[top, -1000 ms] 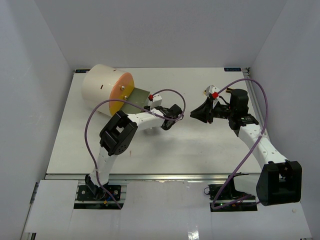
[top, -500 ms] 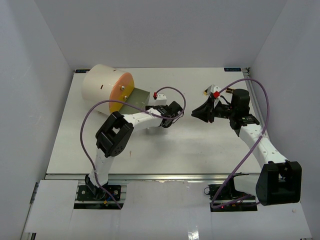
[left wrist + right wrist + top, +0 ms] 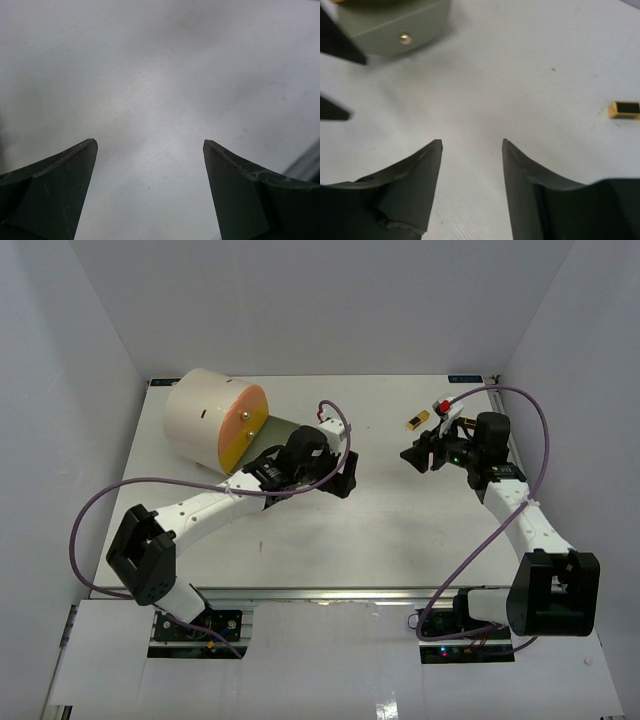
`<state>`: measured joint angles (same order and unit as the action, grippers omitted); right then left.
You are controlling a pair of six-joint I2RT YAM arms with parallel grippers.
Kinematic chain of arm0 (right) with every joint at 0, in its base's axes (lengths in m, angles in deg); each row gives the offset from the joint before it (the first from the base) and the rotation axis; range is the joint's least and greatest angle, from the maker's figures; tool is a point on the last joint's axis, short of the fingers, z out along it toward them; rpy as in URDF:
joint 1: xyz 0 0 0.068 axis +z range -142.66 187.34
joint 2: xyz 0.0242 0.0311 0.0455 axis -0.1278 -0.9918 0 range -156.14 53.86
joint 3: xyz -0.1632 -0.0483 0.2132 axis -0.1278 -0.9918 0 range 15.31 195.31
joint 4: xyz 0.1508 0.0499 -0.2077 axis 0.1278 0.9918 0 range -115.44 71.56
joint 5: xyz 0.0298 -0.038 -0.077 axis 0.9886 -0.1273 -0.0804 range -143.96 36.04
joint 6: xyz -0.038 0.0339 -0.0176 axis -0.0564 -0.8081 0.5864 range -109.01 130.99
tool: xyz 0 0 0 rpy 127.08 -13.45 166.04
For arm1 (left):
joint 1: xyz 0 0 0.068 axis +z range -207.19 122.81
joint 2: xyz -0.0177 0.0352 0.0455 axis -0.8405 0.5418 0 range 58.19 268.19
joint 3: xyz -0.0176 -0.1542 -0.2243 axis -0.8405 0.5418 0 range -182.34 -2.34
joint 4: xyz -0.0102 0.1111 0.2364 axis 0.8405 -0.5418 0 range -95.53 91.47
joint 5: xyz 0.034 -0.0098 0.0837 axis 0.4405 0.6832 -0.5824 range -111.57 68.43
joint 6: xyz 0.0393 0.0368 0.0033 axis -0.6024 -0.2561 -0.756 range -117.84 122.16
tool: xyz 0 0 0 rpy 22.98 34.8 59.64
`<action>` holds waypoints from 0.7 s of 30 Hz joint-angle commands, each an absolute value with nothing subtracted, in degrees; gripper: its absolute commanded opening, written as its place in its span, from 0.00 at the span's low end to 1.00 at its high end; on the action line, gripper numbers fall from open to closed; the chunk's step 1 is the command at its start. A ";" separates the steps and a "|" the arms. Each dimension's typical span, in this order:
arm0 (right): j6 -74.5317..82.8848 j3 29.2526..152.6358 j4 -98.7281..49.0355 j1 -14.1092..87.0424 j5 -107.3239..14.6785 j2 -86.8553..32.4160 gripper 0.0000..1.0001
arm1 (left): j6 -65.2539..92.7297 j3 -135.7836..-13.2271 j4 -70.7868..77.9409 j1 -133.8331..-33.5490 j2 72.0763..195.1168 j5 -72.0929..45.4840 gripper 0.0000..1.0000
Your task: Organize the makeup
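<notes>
Two lipsticks (image 3: 418, 421), gold and black, are the only makeup in sight. One lies on the table (image 3: 400, 530) in the upper right of the top view, just above the right gripper (image 3: 471, 141) and apart from it. In the right wrist view it sits at the right edge.

It looks small, light and rigid. Its glossy shell could slip, or skid away under a glancing touch. A pinch across its narrow sides at mid-length should serve, with little squeeze.

The right gripper's jaws stand partway apart with nothing between them. The left gripper (image 3: 150, 142) is spread wide over bare table near the centre of the top view, and it too is empty.

Count: two lipsticks, one cylinder (image 3: 200, 415) at upper left, and one olive drawer (image 3: 278, 435) standing out from the cylinder's orange front. No palettes, sponges or compact show. They may lie in the drawer, but the left arm (image 3: 200, 505) crosses its edge and the top view is too coarse to tell.
</notes>
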<state>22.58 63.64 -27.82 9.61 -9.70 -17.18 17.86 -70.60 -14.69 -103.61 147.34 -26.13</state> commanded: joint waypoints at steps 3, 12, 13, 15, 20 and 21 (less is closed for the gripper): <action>25.25 80.08 -15.22 9.35 -29.14 -31.49 0.84 | 5.63 -67.34 -17.16 -100.31 137.36 1.04 0.98; 52.39 137.73 34.22 9.87 -45.17 -67.11 0.90 | 2.42 -52.54 -13.07 -95.46 120.92 -1.49 0.98; 54.44 140.75 34.81 10.21 -50.04 -69.77 0.90 | 1.82 -52.00 -13.15 -95.31 119.85 -2.55 0.98; 58.24 142.93 32.57 10.67 -58.97 -73.43 0.90 | 0.76 -51.23 -12.88 -95.17 118.27 -4.63 0.98; 68.11 144.15 28.88 9.54 -66.53 -80.51 0.90 | 0.84 -50.41 -11.89 -94.87 116.29 -7.03 0.98; 68.92 145.75 28.88 9.08 -65.73 -81.32 0.90 | 0.84 -50.30 -11.89 -94.83 116.40 -7.11 0.98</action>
